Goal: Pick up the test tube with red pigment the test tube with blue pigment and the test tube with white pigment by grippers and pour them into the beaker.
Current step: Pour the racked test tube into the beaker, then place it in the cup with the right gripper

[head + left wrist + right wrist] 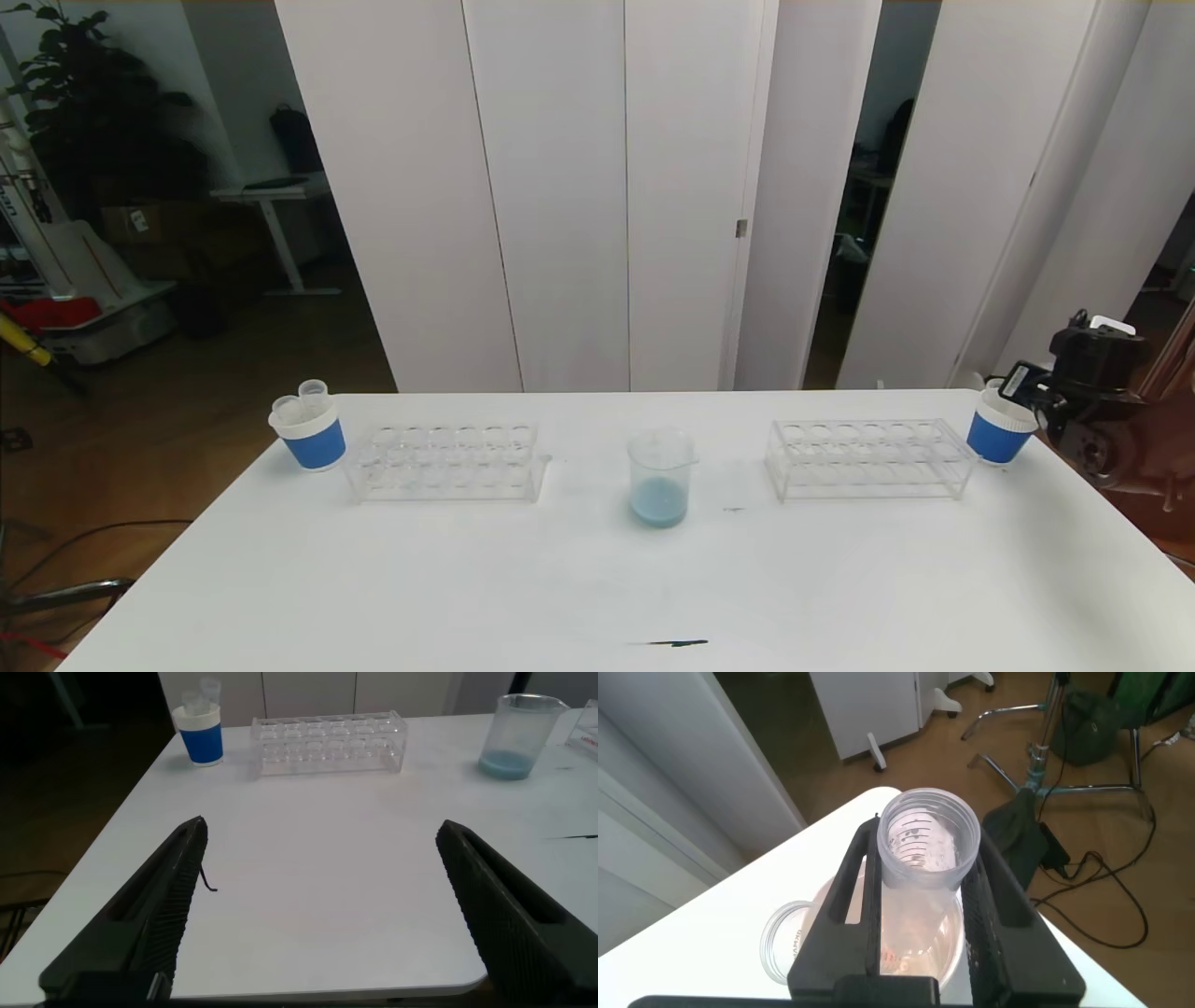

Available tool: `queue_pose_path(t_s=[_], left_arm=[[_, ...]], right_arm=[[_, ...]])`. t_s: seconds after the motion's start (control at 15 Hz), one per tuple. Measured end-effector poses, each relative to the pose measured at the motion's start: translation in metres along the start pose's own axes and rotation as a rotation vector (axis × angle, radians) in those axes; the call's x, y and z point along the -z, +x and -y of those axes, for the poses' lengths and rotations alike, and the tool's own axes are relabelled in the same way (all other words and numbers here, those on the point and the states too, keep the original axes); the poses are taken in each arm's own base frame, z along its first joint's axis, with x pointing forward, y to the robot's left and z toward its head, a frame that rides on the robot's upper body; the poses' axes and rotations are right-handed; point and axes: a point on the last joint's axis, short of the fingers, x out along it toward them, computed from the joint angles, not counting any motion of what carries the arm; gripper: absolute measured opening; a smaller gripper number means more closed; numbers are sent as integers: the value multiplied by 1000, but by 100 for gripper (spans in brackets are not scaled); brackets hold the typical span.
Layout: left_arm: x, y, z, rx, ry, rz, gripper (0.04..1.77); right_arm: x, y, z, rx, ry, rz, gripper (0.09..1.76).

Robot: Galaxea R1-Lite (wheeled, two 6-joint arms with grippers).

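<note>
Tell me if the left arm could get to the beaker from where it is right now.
Probably yes. The left gripper hangs open over bare table, and the beaker stands beyond it with nothing between them. The nearer clear rack sits off to the side of that line.

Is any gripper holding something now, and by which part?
The right gripper holds a clear tube just below its open rim, over the right cup. The left gripper holds nothing.

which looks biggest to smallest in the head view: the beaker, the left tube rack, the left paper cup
1. left tube rack, clearly the widest thing of the three.
2. beaker.
3. left paper cup.
The beaker and the cup look close in size; the beaker looks slightly taller, but it also stands nearer the camera, so that order is unsure.
</note>
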Motion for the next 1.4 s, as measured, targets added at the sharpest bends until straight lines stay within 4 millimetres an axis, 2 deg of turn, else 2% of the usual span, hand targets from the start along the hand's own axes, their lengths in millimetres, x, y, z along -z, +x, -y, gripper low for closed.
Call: queue_pose_path(t_s=[0.07,0.13,0.2,0.27,0.33,0.4,0.73,0.93,1.13,1.27,1.4], left_arm=[[0,0,0,0,0,0,175],[0,0,0,0,0,0,175],[0,0,0,-1,0,0,175],[0,0,0,0,0,0,175],[0,0,0,-1,0,0,175],[0,0,0,0,0,0,175],[0,0,0,0,0,0,175],[0,0,0,-1,0,0,175],[0,0,0,0,0,0,175],[0,0,0,-1,0,0,175],[0,0,0,0,0,0,175]], right_arm=[[1,0,0,-1,-1,-2,58],[1,0,-1,-2,-2,-4,69],[1,0,-1,-2,0,-3,97],[0,0,-1,-1,1,1,135],[-1,0,0,6,2,5,162],[-3,0,0,14,4,14,175],[-21,-7,-1,10,17,49,175],[-51,-25,2,3,17,96,175],[-99,-63,5,-42,-10,162,175],[-136,-104,6,-99,-19,192,175],[-169,-153,10,-157,-25,217,175]])
